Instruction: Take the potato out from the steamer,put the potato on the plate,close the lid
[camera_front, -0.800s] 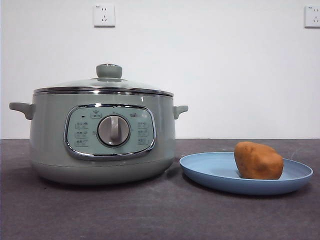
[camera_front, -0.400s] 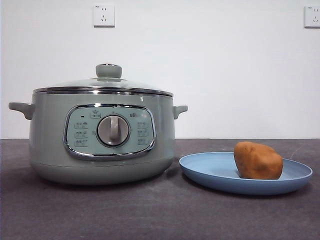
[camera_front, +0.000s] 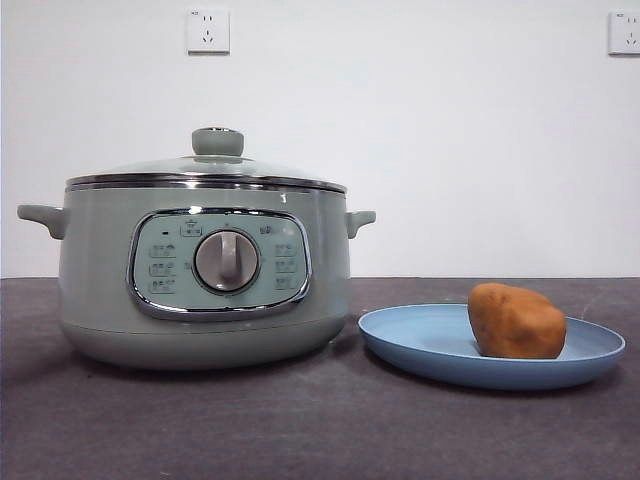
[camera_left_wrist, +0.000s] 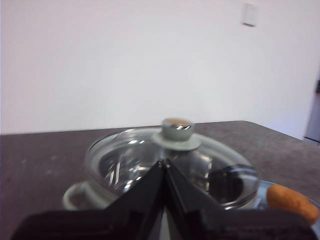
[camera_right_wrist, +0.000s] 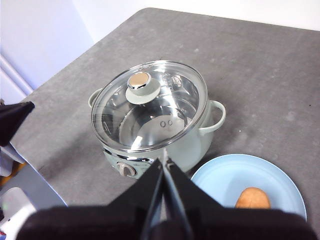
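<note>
The steamer (camera_front: 205, 275) stands on the dark grey table (camera_front: 320, 430) with the lid (camera_front: 205, 168) seated flat on its rim, knob upward. Through the glass, the right wrist view shows only the bare steel bowl inside the steamer. Just beside the steamer, on the side away from its far handle, lies the plate (camera_front: 430, 345), close to its base but not touching it. The potato (camera_front: 517, 321) rests on the plate, toward the edge farther from the steamer. The left gripper (camera_left_wrist: 165, 165) hangs off to the side of the steamer, well clear of it, its two jaws pressed together on nothing. The right gripper (camera_right_wrist: 164, 162) hangs high above the steamer and plate, jaws likewise pressed together and empty.
</note>
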